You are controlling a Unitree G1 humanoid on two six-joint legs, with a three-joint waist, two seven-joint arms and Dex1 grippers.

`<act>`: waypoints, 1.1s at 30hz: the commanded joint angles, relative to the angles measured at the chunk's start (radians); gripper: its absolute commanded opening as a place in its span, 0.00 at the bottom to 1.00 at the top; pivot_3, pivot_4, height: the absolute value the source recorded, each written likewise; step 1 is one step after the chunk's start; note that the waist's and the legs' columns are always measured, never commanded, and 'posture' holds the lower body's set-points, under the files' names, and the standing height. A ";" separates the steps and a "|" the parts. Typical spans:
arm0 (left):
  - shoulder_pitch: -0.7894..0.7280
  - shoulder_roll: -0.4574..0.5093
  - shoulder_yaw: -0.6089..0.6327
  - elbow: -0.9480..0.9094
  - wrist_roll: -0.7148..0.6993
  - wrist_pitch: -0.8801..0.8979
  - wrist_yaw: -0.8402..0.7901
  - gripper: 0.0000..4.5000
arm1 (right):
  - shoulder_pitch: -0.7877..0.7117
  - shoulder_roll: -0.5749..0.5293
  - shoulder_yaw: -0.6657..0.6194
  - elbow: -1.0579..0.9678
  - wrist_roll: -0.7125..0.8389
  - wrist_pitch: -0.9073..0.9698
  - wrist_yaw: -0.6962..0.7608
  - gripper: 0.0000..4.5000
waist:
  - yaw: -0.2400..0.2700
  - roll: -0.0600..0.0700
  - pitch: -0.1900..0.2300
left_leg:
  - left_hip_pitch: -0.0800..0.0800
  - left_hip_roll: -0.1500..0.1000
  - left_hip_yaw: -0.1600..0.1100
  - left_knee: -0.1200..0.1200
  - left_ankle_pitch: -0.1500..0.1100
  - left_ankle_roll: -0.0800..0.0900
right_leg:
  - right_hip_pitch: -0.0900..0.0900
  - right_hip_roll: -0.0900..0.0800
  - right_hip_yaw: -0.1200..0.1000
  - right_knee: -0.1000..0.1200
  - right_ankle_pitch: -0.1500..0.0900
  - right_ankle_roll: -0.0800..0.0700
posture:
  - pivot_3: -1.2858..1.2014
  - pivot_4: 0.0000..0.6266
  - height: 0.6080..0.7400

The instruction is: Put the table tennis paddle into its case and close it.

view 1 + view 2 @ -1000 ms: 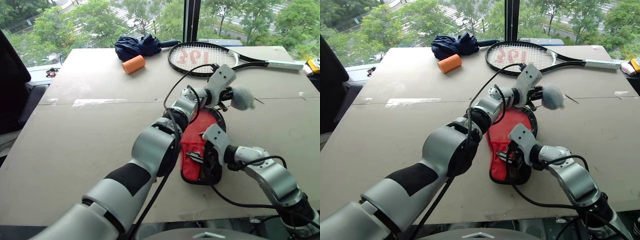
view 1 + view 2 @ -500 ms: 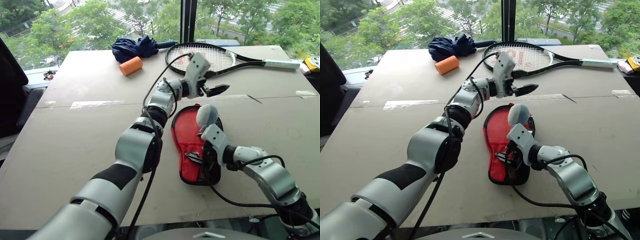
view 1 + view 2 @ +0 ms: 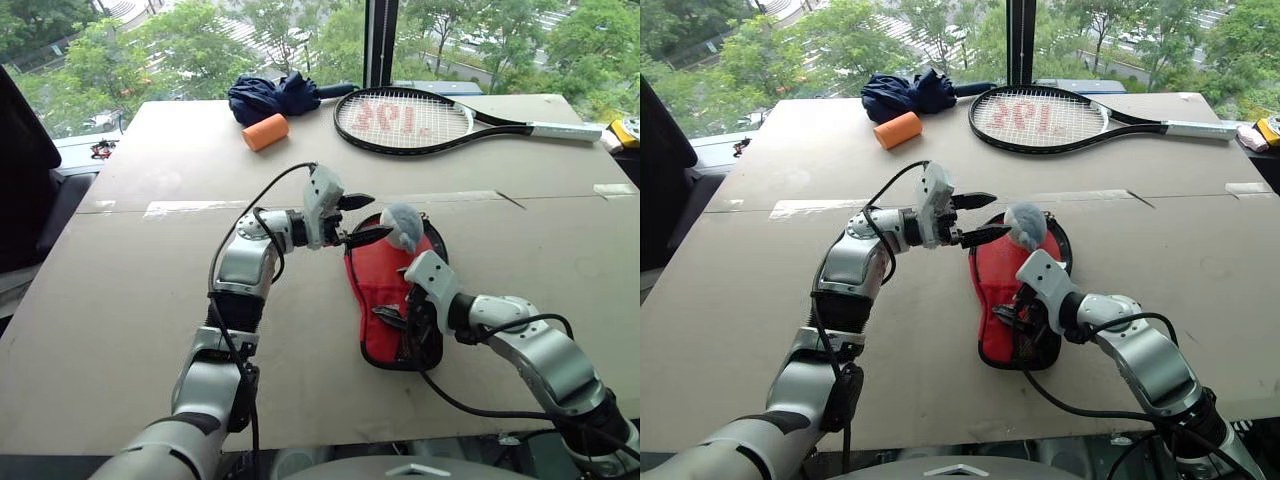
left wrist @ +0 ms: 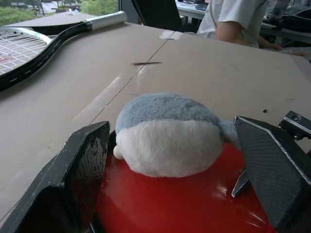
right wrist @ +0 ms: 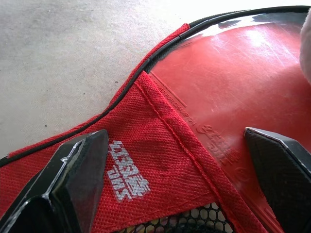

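Note:
The case (image 3: 378,318), a red pouch with black edging, a white logo (image 5: 127,174) and a mesh pocket, lies open on the table. The table tennis paddle (image 5: 243,73) lies in it with its red rubber face up, partly under the red flap. A small blue-grey and white plush toy (image 3: 404,226) rests on the paddle's face (image 4: 184,208). My left gripper (image 3: 380,216) points level at the toy from the left, open, with its fingertips just short of the toy. My right gripper (image 3: 405,325) hangs open just above the case's flap, holding nothing.
A large black tennis racket (image 3: 405,118), a dark blue folded umbrella (image 3: 272,95) and an orange cylinder (image 3: 266,131) lie at the far end of the table (image 3: 150,300). A person in a white shirt (image 4: 233,19) is beyond the table on the right. A black chair (image 3: 20,170) stands at the left.
My left gripper let go of the plush toy, which now lies on the paddle. The left arm then drew back to the left and lower, open. The right arm kept still.

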 commanded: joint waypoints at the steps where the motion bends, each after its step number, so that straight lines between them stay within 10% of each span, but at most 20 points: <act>1: 0.041 0.066 -0.021 -0.139 -0.075 0.074 -0.052 0.92 | 0.055 -0.008 0.042 0.073 0.016 0.083 0.012 1.00 | -0.002 0.001 -0.001 | 0.000 0.000 0.000 -0.001 0.000 0.000 | 0.000 0.000 0.000 0.000 0.000 0.000 | 0.52 0.24 1.00; 15: 0.036 0.056 -0.265 0.163 0.142 -0.089 0.036 0.92 | 0.058 -0.077 -0.041 -0.086 0.082 0.151 0.045 1.00 | 0.004 0.001 -0.003 | 0.003 -0.001 -0.002 -0.001 0.000 0.000 | 0.004 0.000 -0.002 -0.002 0.000 0.000 | 0.52 0.24 1.00; 24: 0.050 0.065 -0.287 0.221 0.192 -0.135 0.084 0.92 | -0.118 -0.076 -0.382 -0.184 0.307 0.268 0.030 1.00 | 0.002 0.002 -0.003 | 0.003 -0.001 -0.003 -0.001 0.000 0.001 | 0.005 -0.001 -0.003 -0.001 0.000 0.000 | 0.52 0.24 1.00; 33: 0.056 0.049 -0.282 0.217 0.189 -0.122 0.119 0.92 | -0.259 0.053 -0.229 0.071 0.111 0.083 -0.128 1.00 | 0.002 0.002 -0.003 | 0.002 -0.001 -0.002 -0.001 0.000 0.000 | 0.003 -0.001 -0.002 -0.001 0.000 0.000 | 0.52 0.24 1.00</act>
